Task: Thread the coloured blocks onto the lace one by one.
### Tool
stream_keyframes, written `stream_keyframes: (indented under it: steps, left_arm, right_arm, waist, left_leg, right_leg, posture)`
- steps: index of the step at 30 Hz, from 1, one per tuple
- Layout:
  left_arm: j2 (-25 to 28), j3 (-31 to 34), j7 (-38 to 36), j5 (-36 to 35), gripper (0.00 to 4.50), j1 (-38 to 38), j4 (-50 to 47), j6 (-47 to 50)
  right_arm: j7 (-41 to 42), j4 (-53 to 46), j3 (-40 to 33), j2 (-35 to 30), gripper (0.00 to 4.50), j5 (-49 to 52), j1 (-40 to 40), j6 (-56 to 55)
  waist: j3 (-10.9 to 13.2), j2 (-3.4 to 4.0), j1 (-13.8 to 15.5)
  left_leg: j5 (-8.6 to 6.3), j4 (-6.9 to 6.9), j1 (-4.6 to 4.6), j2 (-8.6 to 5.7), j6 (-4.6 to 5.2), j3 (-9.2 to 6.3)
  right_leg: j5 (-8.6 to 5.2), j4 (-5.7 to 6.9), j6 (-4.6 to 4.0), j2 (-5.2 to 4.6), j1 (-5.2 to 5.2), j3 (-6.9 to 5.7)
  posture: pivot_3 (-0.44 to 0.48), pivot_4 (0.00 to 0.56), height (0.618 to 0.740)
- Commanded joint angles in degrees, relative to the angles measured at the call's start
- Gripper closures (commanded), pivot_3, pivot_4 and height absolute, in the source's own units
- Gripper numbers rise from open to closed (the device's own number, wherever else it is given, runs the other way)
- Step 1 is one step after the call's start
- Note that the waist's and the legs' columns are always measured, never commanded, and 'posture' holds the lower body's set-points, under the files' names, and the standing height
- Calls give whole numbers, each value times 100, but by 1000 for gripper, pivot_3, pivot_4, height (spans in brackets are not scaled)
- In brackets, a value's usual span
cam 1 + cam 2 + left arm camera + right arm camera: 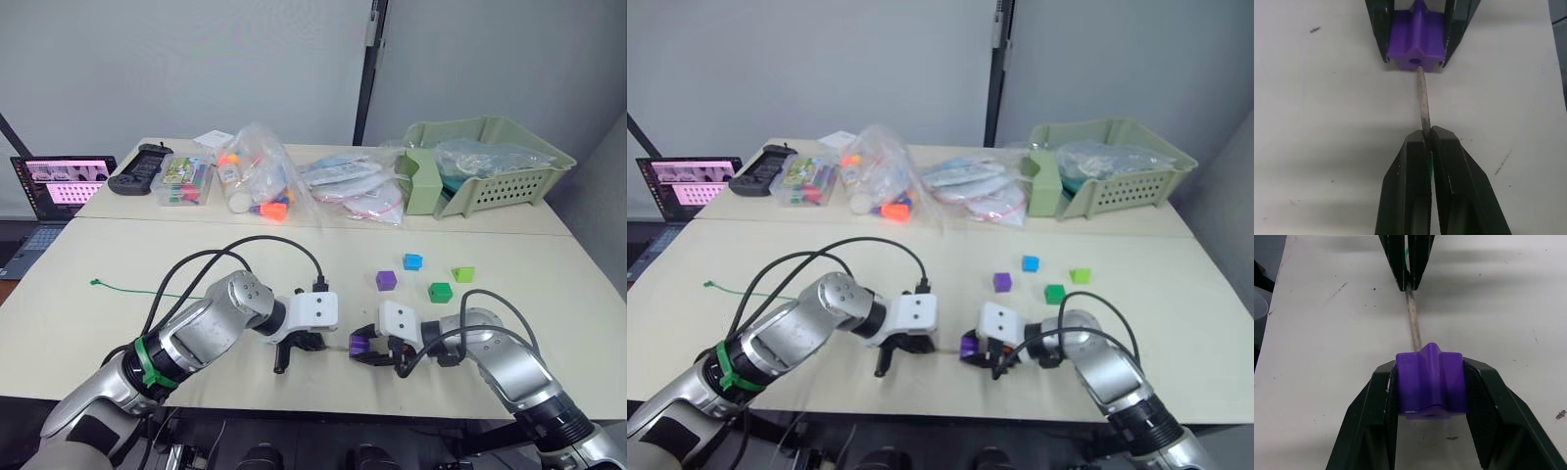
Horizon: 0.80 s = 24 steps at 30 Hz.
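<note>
A pale cream table (118, 323) stands before a grey wall, with a second table butted against its far edge. Near the front edge the left gripper (1426, 142) has its two black fingers clenched on the lace (1423, 105), pinching it just behind its stiff pale tip, which points straight at the hole in the face of a purple block (1418, 41); the tip reaches the mouth of that hole. The right gripper (1431, 387) grasps this purple block (1431, 382) by its two sides, one finger against each, and holds it just above the tabletop facing the other gripper. In the head views the two grippers meet nose to nose at the table's front, the block (361, 344) showing between the right fingers. From the left gripper the thin green lace trails away toward the robot's left across the table, ending in a small knot (96, 283) well apart from the arms. Beyond the right gripper four more cubes lie loose on the table: a second purple block (386, 280), a blue block (412, 261), a dark green block (440, 292) and a lime green block (463, 274), near one another but not touching. On the far table sit a pale green basket (509, 171), clear plastic bags (260, 176) of coloured pieces, a clear box of markers (184, 181), a black controller (140, 166), and a laptop (61, 186) at the left edge.
</note>
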Motion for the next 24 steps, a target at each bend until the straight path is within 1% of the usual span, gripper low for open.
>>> stream_keyframes:
  steps: [1,14,18,24]
  left_arm:
    - [-36,22,-24,15,4500,-183,-133,41]
    - [-36,-35,-121,-14,4500,-270,-122,59]
    - [-199,-101,-69,13,4500,-297,-4,17]
    - [-647,-232,52,47,4500,-308,318,-153]
  right_arm:
    - [52,-80,177,8,3119,-102,23,12]
    - [3,-172,216,117,3119,-98,12,142]
    - [-11,-233,210,121,3119,-96,8,215]
    - [-56,-321,222,148,3119,-93,29,318]
  waist:
    - [0,0,-1]
    - [0,0,-29]
    - [0,0,-19]
    - [0,0,-17]
  left_leg:
    - [0,0,0,0,0,0]
    - [0,0,1,6,0,-1]
    - [0,0,0,6,0,-1]
    - [0,0,0,4,0,-1]
  right_leg:
    - [0,0,0,0,0,0]
    - [0,1,-1,5,-1,0]
    - [0,1,0,5,-1,0]
    - [0,1,0,5,-1,0]
  posture:
    - [0,150,740]
    - [0,150,740]
    - [0,150,740]
    - [0,150,740]
